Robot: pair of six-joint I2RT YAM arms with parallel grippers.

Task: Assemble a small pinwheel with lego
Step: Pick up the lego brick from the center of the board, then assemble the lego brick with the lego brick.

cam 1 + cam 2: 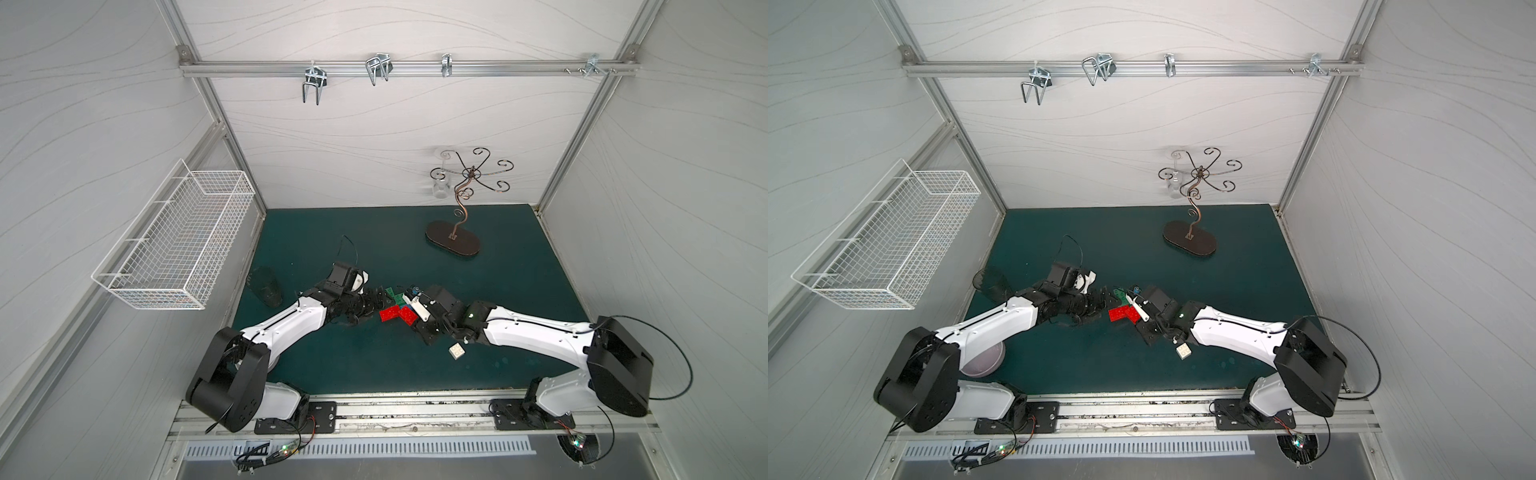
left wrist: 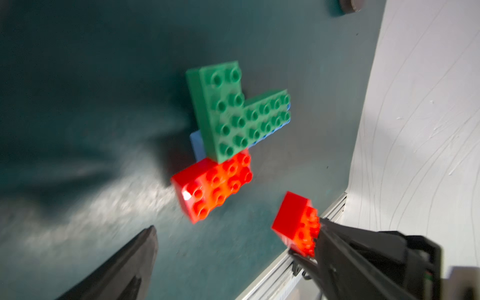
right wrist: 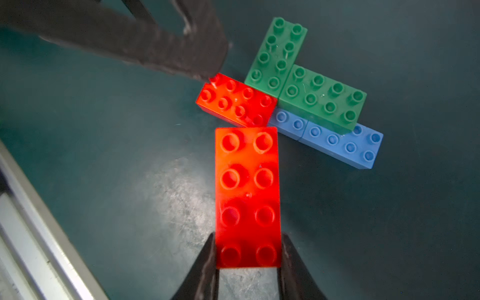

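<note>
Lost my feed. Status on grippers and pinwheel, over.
Left gripper open by the pinwheel. Right gripper shut on red brick, at pinwheel's edge, not seated. White brick lies apart. Nothing blocking.

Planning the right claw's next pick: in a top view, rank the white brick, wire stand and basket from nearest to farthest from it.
1. White brick: on the mat beside the right arm, closest to the right claw.
2. Wire stand: at the back of the mat.
3. Basket: on the left wall.
</note>
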